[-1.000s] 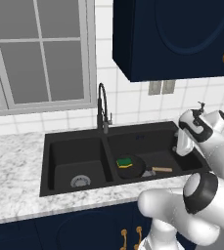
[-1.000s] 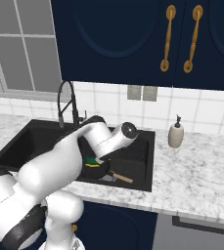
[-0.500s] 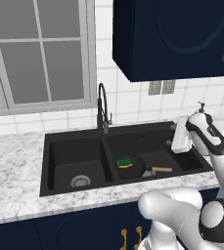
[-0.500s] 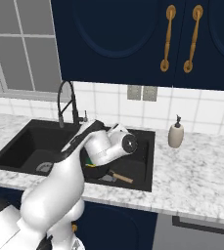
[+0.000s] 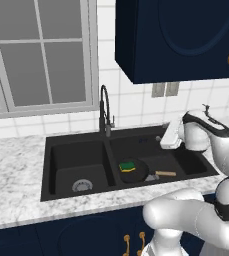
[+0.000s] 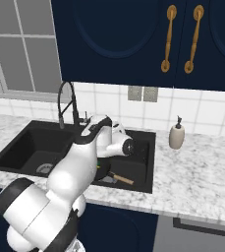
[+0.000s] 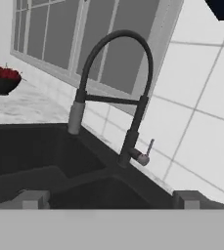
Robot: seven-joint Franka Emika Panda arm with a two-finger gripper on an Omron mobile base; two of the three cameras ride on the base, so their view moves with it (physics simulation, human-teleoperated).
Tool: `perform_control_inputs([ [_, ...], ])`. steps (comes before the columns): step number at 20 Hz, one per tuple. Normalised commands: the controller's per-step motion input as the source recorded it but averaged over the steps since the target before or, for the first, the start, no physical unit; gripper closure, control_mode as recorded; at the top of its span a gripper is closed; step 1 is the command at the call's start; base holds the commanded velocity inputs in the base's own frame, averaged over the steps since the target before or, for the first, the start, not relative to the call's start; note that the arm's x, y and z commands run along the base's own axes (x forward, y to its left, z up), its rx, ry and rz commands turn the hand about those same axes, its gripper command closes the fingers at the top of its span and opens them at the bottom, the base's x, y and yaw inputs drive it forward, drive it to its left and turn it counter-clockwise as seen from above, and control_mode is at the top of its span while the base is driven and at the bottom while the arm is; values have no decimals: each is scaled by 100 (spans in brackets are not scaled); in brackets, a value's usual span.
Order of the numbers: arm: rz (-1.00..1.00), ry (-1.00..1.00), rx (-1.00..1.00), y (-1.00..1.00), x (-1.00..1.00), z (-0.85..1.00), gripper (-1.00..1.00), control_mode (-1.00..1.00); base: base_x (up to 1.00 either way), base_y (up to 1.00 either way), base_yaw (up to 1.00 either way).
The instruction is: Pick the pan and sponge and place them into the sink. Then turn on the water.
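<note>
Two of the three jobs look finished: the pan [image 5: 135, 171] lies in the right-hand basin of the sink [image 5: 76, 147], its wooden handle pointing toward the right, and the sponge [image 5: 127, 165] sits on top of it, yellow body with the green layer up. What is left, by my judgement, is the water: no blue stream falls from the faucet [image 5: 105, 111] in either base view, and the spout in the hand view hangs dry over the basin. The tool [image 7: 111, 197] is empty, its two finger tips standing wide apart at the bottom of the hand view, and it is aimed at the faucet, whose small lever [image 7: 146, 152] juts out to the side near the base of the neck. From the left base view the hand hovers above the right basin, near the back wall and apart from the faucet. The soap dispenser [image 6: 177, 135] stands on the table [image 6: 202, 167] to the right of the sink, well away from the hand
</note>
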Motion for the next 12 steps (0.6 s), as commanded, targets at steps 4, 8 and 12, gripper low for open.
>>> perform_control_inputs([
  [4, 0, 0, 6, 21, 66, -11, -100, -100, 0, 0, 0],
  [8, 1, -1, 4, 41, 87, -4, -100, -100, 0, 0, 0],
  [12, 4, 0, 6, 38, 54, -12, -100, -100, 0, 0, 0],
])
